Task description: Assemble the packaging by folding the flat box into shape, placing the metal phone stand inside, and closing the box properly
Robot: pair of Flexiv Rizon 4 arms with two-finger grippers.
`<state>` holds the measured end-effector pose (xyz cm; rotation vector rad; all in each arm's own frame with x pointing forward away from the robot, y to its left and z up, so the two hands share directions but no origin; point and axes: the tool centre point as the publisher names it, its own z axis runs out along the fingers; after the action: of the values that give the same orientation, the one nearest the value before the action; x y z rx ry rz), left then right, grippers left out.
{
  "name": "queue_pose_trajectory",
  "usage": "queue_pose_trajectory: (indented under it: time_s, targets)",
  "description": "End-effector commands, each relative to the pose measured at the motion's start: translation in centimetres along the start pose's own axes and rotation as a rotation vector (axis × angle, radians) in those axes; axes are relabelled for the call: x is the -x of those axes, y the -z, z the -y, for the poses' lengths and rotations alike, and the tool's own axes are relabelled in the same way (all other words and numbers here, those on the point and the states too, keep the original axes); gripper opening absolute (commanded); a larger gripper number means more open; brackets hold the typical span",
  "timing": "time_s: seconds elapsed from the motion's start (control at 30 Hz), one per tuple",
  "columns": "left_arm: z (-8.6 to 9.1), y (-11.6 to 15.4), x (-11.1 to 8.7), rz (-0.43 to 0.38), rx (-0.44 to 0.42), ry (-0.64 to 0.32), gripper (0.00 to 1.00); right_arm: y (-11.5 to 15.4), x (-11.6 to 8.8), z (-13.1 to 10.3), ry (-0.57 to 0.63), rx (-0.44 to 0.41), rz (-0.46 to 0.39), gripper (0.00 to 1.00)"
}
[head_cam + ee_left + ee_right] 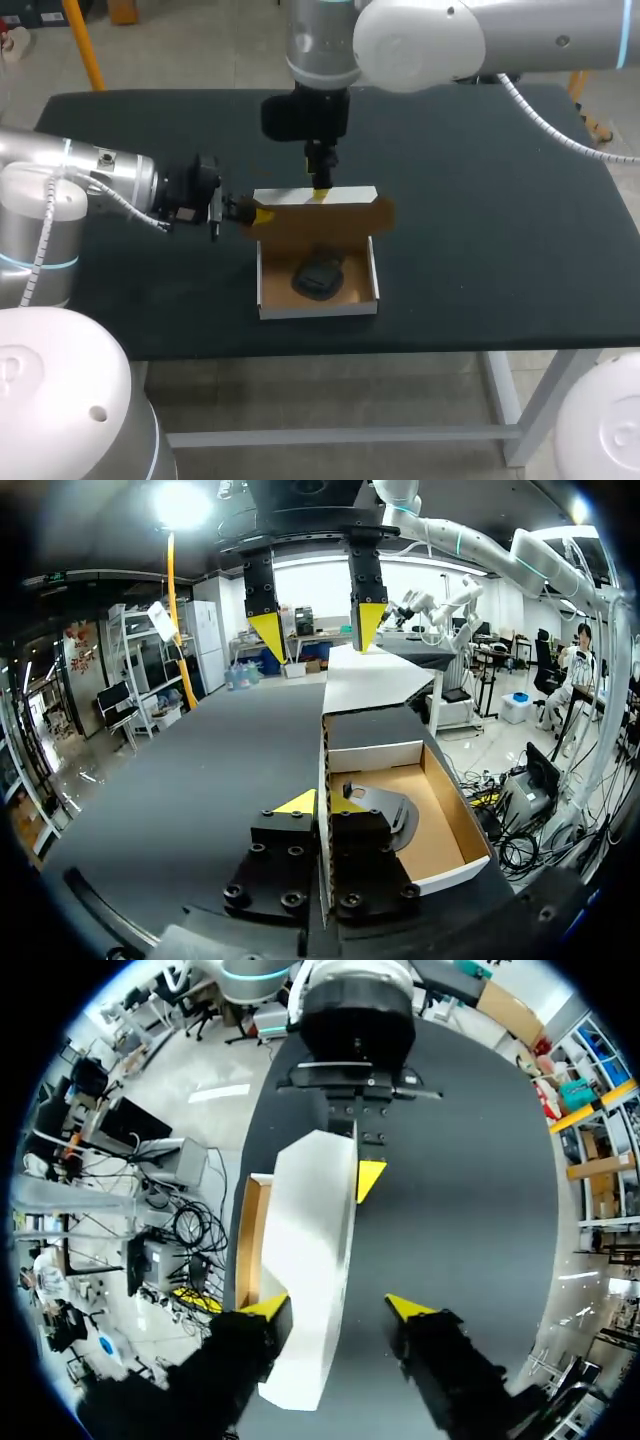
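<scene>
The box (pixel 318 308) sits open on the tabletop (pixel 480 220), right below the right hand (pixel 320 190), with the phone stand (pixel 318 275) lying inside. Its lid (pixel 330 220) stands upright. The left hand (pixel 250 213) is pinched onto the lid's end nearest it. The right hand's spread wide, with the lid in the gap but not gripped. I'd push the top edge down slowly while the left steers, so it tucks in instead of crumpling.
</scene>
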<state>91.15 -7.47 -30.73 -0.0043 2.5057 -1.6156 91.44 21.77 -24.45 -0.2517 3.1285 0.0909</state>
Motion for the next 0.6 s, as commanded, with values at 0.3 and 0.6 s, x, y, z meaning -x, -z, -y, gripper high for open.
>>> queue_pose_trajectory:
  time_s: [0.3,0.6]
  targets:
    - [-0.1,0.0,0.1,0.001,-0.001,0.0,0.0,-0.9,0.0,-0.3,0.002,-0.007,-0.018,0.63]
    - [-0.1,0.0,0.1,0.001,-0.001,0.0,0.0,-1.7,0.1,-0.5,0.003,-0.009,-0.043,0.6]
